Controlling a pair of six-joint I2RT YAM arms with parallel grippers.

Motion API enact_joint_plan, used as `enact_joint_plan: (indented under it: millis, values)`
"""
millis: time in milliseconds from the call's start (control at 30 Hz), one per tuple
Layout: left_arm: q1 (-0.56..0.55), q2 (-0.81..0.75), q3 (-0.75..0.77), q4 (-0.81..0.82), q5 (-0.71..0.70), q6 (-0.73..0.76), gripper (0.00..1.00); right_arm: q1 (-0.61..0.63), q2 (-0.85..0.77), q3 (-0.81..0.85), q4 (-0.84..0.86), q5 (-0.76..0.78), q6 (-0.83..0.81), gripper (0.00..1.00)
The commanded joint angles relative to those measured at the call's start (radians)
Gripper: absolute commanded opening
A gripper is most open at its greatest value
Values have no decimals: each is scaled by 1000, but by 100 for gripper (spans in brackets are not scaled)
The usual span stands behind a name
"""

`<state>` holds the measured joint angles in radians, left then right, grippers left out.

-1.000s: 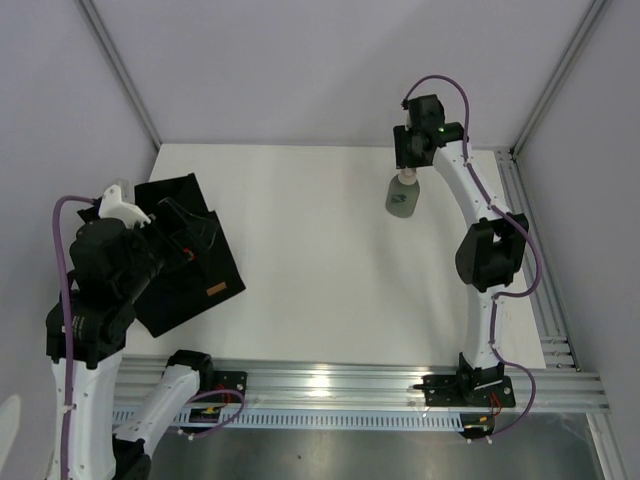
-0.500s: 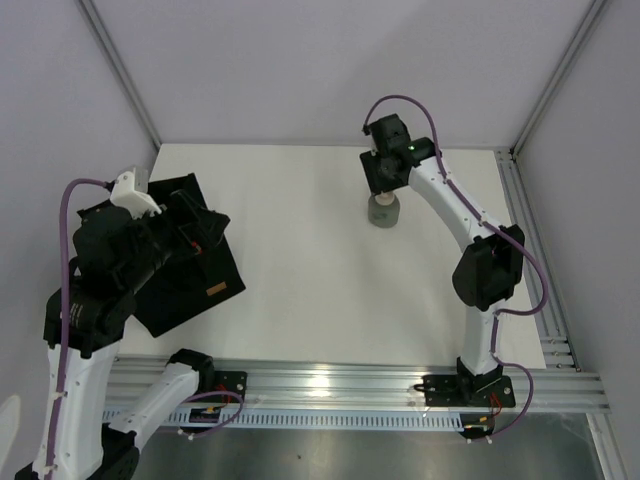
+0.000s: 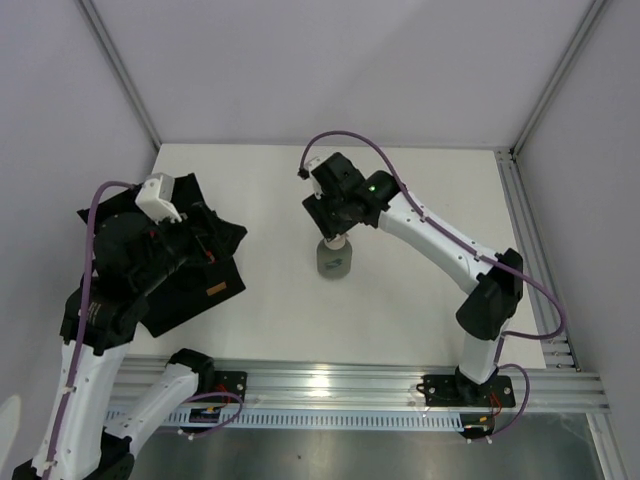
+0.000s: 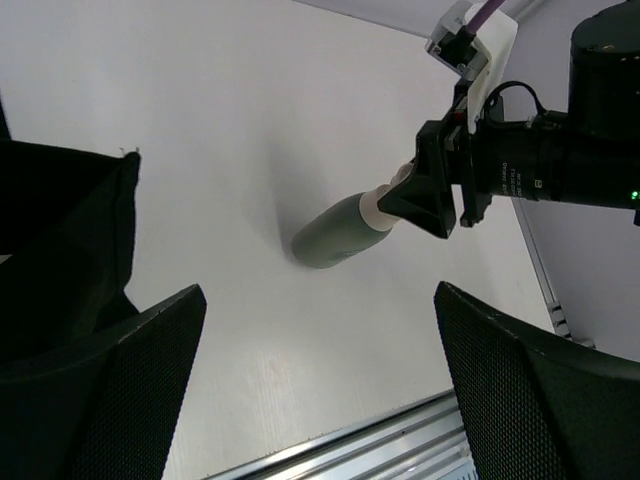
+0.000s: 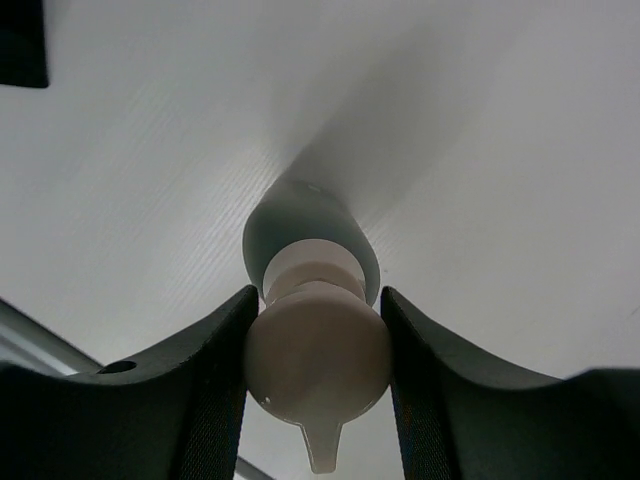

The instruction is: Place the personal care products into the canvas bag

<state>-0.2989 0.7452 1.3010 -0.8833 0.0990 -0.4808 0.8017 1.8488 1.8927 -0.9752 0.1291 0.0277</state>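
Pale cap (image 5: 318, 355) is pinched between the right gripper (image 5: 318, 312) fingers. The grey bottle (image 3: 333, 258) hangs below it, long axis roughly vertical, about mid-desk. Whether its base touches the table (image 3: 430, 190) cannot be told. The canvas bag (image 3: 190, 285) lies well apart, by the left edge. The left gripper (image 4: 318, 330) is spread wide right beside the bag; a hold on the fabric cannot be confirmed. A leftward transfer by the right arm is judged next.

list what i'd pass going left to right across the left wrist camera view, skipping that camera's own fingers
black bag → grey bottle → right gripper, shut on the bottle's pale cap
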Motion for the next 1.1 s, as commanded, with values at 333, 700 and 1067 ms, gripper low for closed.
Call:
enact_joint_plan:
  millis: [333,700,1067]
  values:
    - [-11,-60,-132,153,173,41,99,108,-315,-336,239,-186,-81,16]
    - [-13,-96,-242,204,188,80,99,171,-352,-388,214,-129,-134,16]
    - [-14,-173,-348,250,260,136,99,202,-430,-417,230,-82,-100,55]
